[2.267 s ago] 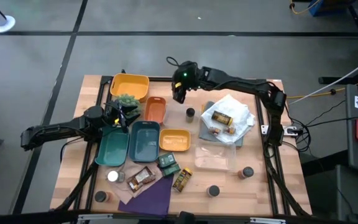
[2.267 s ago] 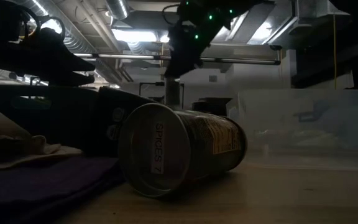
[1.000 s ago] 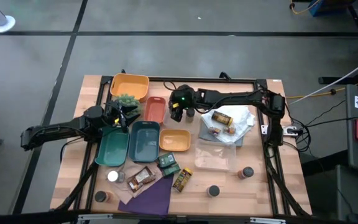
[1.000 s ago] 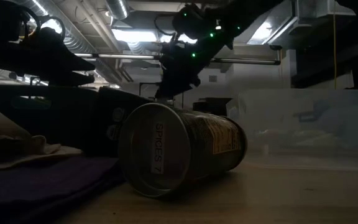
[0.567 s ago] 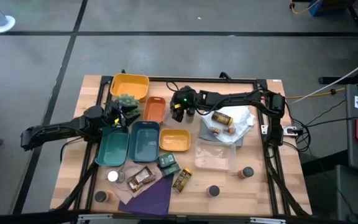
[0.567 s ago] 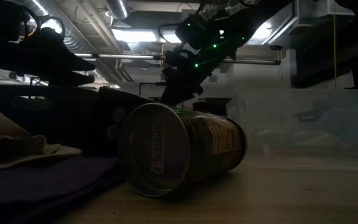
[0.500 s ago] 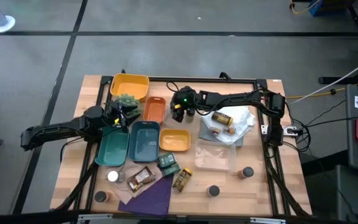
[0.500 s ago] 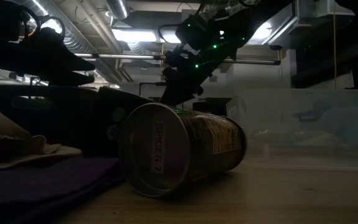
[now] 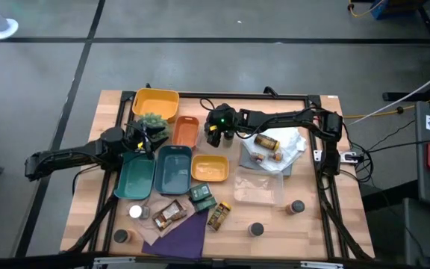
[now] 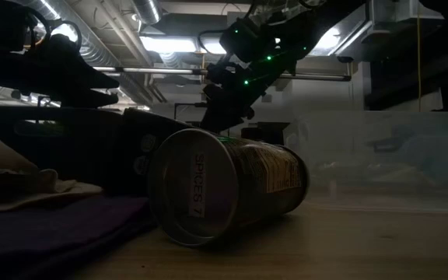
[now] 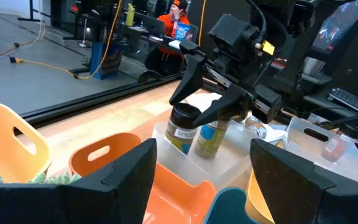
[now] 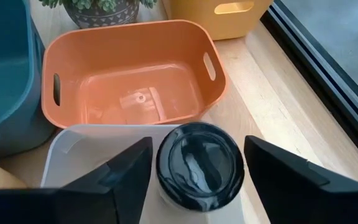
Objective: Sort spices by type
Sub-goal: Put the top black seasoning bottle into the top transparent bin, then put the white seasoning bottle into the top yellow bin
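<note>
My right gripper (image 9: 216, 135) hangs slanting down over a clear tray (image 12: 73, 146) beside the orange tray (image 9: 186, 131). Its fingers stand apart on either side of a dark-lidded spice jar (image 12: 199, 163), which stands upright on its base in the clear tray (image 11: 166, 134). A second, yellowish jar (image 11: 210, 138) stands right beside it. My left gripper (image 9: 149, 142) waits open by the green plant (image 9: 153, 119), pointing level, nothing between its fingers (image 11: 123, 180). More spice jars (image 9: 266, 140) lie on the white bag at the right. My right gripper's fingers (image 12: 114, 177) flank the jar's dark lid (image 12: 166, 155) from above and from the table's right side, very close on both sides. Whether they touch it I cannot tell. The jar stands upright on the tray floor.
Yellow tray (image 9: 155, 103) at the far left, two teal trays (image 9: 136, 175) (image 9: 174, 168) and a small yellow one (image 9: 210, 168) at mid-table. A clear box (image 9: 258, 190), packets (image 9: 169, 214), a purple cloth (image 9: 181, 235) and loose jars (image 9: 297, 207) (image 9: 257, 229) lie near the front. A jar (image 10: 224, 187) lies on its side.
My right gripper has sunk a good way over the clear tray and tipped slightly, then kept still for the last half second. The dark-lidded jar stands where the gripper came down.
</note>
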You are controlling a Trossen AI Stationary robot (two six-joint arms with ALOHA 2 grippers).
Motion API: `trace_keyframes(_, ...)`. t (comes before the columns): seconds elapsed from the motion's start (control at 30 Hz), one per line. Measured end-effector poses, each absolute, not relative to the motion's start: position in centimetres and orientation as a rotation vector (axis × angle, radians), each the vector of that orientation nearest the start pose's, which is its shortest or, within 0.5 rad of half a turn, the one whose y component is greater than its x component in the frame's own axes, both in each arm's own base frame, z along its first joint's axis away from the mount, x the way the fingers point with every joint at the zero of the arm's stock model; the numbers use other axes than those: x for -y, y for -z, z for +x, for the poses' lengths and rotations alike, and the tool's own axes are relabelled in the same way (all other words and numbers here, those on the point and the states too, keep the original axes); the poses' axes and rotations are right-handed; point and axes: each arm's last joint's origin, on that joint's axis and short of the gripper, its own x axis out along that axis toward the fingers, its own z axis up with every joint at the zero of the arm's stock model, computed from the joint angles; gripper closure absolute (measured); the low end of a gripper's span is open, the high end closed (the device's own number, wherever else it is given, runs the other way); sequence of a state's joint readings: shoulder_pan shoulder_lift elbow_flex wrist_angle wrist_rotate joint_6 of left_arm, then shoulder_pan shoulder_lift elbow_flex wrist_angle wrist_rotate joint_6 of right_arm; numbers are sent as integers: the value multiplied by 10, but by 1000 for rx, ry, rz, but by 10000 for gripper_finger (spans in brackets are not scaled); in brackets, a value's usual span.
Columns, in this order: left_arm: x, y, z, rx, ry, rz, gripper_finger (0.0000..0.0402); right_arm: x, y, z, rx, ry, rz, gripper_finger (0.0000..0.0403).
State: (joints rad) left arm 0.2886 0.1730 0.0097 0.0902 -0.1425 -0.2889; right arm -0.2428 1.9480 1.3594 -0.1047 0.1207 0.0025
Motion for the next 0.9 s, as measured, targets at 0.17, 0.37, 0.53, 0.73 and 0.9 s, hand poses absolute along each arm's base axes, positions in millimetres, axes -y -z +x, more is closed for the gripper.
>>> trace_keyframes(0.17,-35,-161,102,-10,-438,-290,150,106,-201,415,-696,350,45,135)
trace_keyframes(0.37,-35,-161,102,-11,-439,-290,150,106,-202,415,-698,345,33,132)
trace_keyframes(0.53,-35,-161,102,-10,-438,-289,150,106,-212,412,-682,344,25,132)
trace_keyframes(0.73,-35,-162,102,-7,-438,-289,150,104,-229,406,-662,327,-42,132)
trace_keyframes(0.9,-35,-162,102,-8,-438,-282,150,103,-242,401,-634,335,-49,132)
